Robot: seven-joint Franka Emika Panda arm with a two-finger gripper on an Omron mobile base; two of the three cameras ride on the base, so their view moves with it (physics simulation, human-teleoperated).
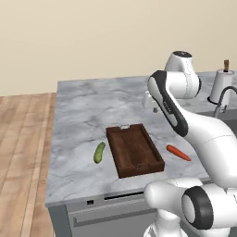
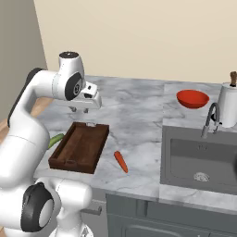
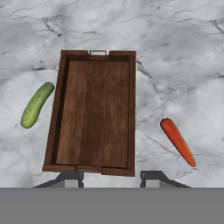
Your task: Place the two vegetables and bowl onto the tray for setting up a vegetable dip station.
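Tray (image 3: 94, 113) dark brown, wooden, rectangular

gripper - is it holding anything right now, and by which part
Nothing is held: the gripper hangs above the tray with bare fingers.

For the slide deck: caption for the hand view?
Empty wooden tray on marble counter, cucumber one side, carrot the other.

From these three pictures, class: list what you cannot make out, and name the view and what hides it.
- Cucumber: right base view, partly hidden behind the arm.
- Paper-towel roll: left base view, partly hidden by the tap.
- Hand: hand view, only the fingertips show above the bottom band.
- Sink: right base view, cut by the right edge.
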